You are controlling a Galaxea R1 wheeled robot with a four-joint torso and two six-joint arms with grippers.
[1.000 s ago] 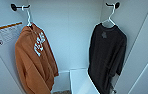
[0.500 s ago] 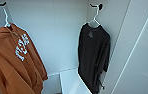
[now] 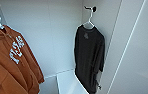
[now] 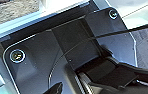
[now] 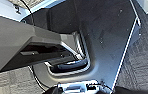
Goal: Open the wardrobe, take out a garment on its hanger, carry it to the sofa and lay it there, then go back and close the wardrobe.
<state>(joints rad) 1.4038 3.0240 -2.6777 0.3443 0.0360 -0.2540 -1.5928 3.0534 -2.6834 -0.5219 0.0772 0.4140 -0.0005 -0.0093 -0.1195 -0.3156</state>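
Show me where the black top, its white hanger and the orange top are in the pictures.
black top [image 3: 88, 57]: head view, on the middle of its front.
white hanger [image 3: 89, 22]: head view, on the neck just above the collar.
orange top [image 3: 8, 67]: head view, on the front below the white print.

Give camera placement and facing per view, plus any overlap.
Head view: high on the robot, facing into the open wardrobe; black garment on its white hanger, orange top beside it. No robot body.
Left wrist view: on the left arm, aimed along the robot's dark plate.
Right wrist view: on the right arm, aimed down at grey floor; robot's plate alongside.
Shared: both wrist views show robot hardware.
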